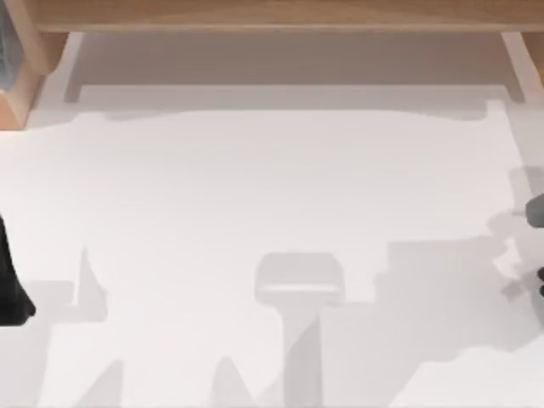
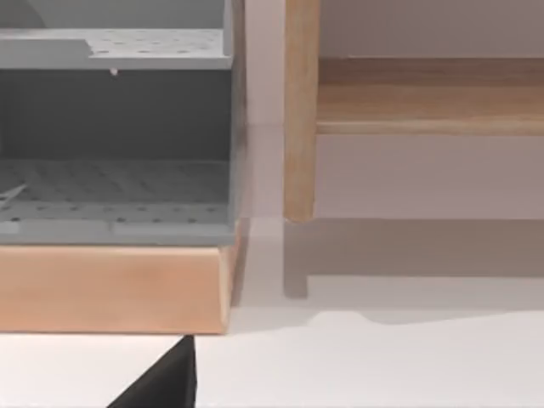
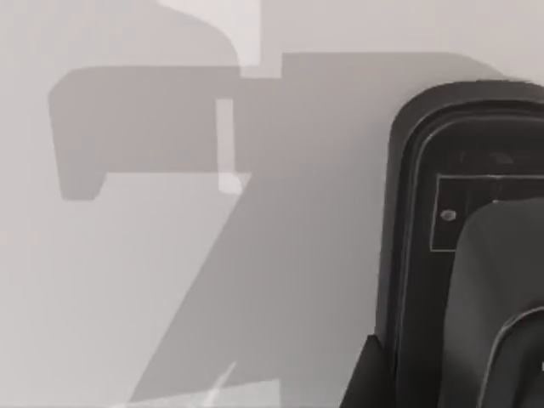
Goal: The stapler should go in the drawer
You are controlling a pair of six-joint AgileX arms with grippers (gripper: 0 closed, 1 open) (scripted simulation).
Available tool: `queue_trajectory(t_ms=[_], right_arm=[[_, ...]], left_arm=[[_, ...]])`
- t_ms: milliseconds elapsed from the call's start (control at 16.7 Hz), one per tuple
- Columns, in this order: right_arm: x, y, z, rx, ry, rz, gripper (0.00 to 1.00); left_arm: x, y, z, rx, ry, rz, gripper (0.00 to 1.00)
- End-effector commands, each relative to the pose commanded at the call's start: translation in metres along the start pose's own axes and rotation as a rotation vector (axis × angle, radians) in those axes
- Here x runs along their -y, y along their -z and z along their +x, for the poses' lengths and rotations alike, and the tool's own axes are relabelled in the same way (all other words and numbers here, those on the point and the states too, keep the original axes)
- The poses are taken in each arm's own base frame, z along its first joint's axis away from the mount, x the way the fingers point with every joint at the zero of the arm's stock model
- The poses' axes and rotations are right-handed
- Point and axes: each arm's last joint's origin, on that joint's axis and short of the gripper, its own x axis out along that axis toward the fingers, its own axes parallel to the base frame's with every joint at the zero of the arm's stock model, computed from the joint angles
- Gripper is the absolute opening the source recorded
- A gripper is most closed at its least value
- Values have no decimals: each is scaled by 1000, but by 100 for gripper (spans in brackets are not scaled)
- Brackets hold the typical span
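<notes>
- Work surface: a white, flat desk (image 1: 255, 195) carries grey cast shadows across its near half.
- Far edge: a light wooden frame with a long horizontal rail (image 1: 280, 15) runs along the back of the desk; a slim wooden upright post (image 2: 299, 110) of that frame stands at its left end.
- Far left corner: a grey drawer unit with perforated shelves (image 2: 115, 153) sits on a light wooden base block (image 2: 115, 289) (the left wrist view shows the grey compartment open at the front, with a perforated floor and a second perforated shelf above it). The block stands just beside the post, apart from it.
- Left arm: a dark part of it (image 1: 10, 280) sits at the desk's left edge, towards the near side. I cannot tell from any view whether its fingers are released or clenched.
- Right arm: dark parts (image 1: 535, 212) show at the desk's right edge, about midway along it. Finger state cannot be told either.
- Task item: a black, rounded-end stapler with a glossy moulded body (image 3: 463, 246) appears in the right wrist view, lying on the white desk surface, close under that camera. Whether anything is grasping it cannot be told.
</notes>
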Motion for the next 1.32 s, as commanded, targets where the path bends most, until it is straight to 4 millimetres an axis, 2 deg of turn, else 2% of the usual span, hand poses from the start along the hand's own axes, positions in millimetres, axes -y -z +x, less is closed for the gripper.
queue_trajectory(t_ms=[360, 660, 780, 900, 1080, 1200, 1320], right_arm=[[0, 0, -28, -4, -2, 0, 0], [0, 0, -27, -6, -3, 1, 0], [-1, -5, -37, 25, 8, -21, 0], [0, -16, -60, 89, 31, -63, 0], [7, -35, -106, 199, 74, -128, 0], [18, -46, -136, 252, 104, -149, 0], [39, -54, -159, 278, 132, -136, 0]], left_arm=[[0, 0, 0, 0, 0, 0, 100], [0, 0, 0, 0, 0, 0, 100], [0, 0, 0, 0, 0, 0, 100], [0, 0, 0, 0, 0, 0, 100], [0, 0, 0, 0, 0, 0, 100], [0, 0, 0, 0, 0, 0, 100], [0, 0, 0, 0, 0, 0, 100]])
